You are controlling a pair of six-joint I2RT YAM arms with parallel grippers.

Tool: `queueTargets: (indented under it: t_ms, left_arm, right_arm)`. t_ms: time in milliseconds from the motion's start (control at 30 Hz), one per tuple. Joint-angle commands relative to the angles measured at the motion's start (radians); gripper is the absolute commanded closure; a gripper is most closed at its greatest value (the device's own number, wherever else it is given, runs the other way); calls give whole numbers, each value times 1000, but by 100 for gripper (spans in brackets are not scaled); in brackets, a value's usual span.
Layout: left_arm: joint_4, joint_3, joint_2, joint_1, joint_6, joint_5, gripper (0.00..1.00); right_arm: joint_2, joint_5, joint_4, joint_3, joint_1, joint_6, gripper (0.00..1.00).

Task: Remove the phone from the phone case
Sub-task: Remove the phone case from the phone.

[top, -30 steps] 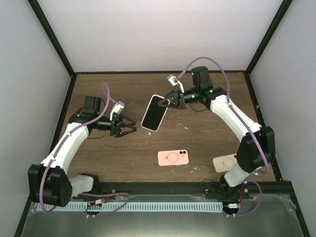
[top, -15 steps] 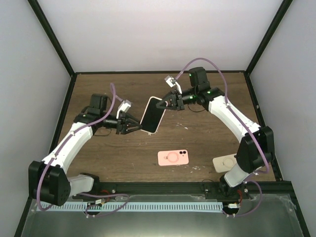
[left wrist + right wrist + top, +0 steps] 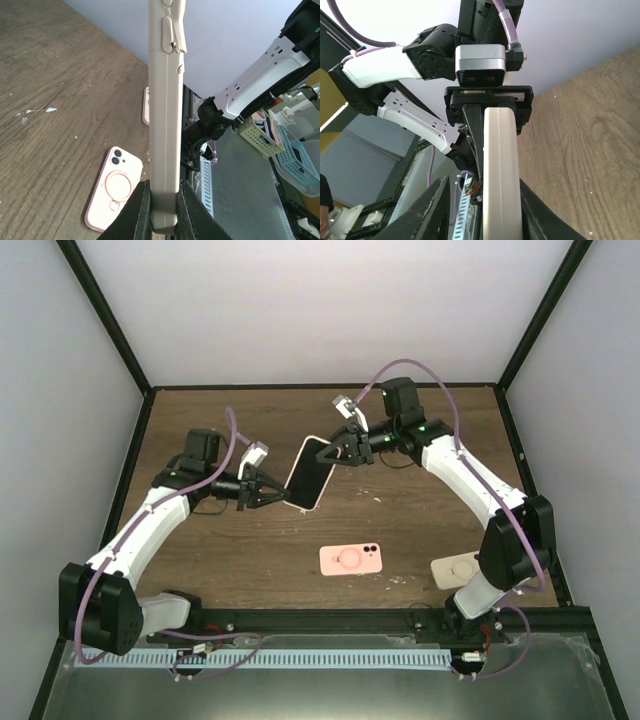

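The phone (image 3: 311, 471), dark screen up, sits in a cream phone case and hangs tilted above the table between both arms. My left gripper (image 3: 284, 499) is shut on its lower end; in the left wrist view both fingers press the case's edge (image 3: 165, 125) at the gripper (image 3: 164, 189). My right gripper (image 3: 336, 451) is at the upper end and stands open. In the right wrist view the case (image 3: 501, 165) lies between that gripper's (image 3: 485, 200) jaws, with a clear gap beside the left finger (image 3: 432, 205).
A pink case with a ring holder (image 3: 352, 559) lies flat on the wooden table (image 3: 220, 550), also seen as the pink case (image 3: 112, 187) in the left wrist view. A beige case (image 3: 455, 569) lies by the right arm's base. Black frame rails border the table.
My left gripper moved right to the phone's lower end and shut on it. The right gripper's jaws, shut on the upper end before, have come apart.
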Motion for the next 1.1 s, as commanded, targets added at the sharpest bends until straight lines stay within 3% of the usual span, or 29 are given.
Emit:
queueTargets:
  t_ms: [0, 267, 333, 500, 667, 867, 1067]
  left_arm:
    - [24, 21, 6, -3, 0, 37, 100]
    - [34, 18, 6, -3, -11, 32, 100]
    - [35, 17, 5, -4, -11, 28, 100]
    - [26, 16, 3, -2, -5, 19, 99]
    - [-72, 30, 1, 69, 71, 30, 61]
    - [-246, 36, 12, 134, 245, 29, 54]
    - [-224, 6, -28, 118, 242, 39, 50]
  right_arm:
    - [-21, -37, -9, -18, 16, -17, 67]
    - [-18, -18, -37, -30, 45, -43, 65]
    - [-17, -16, -37, -27, 46, -41, 70]
    - [-13, -15, -41, -12, 46, -39, 94]
    - [-11, -27, -73, 23, 42, -52, 99]
    - [-14, -27, -77, 50, 35, -42, 99]
    - [-10, 2, -68, 54, 35, -28, 99]
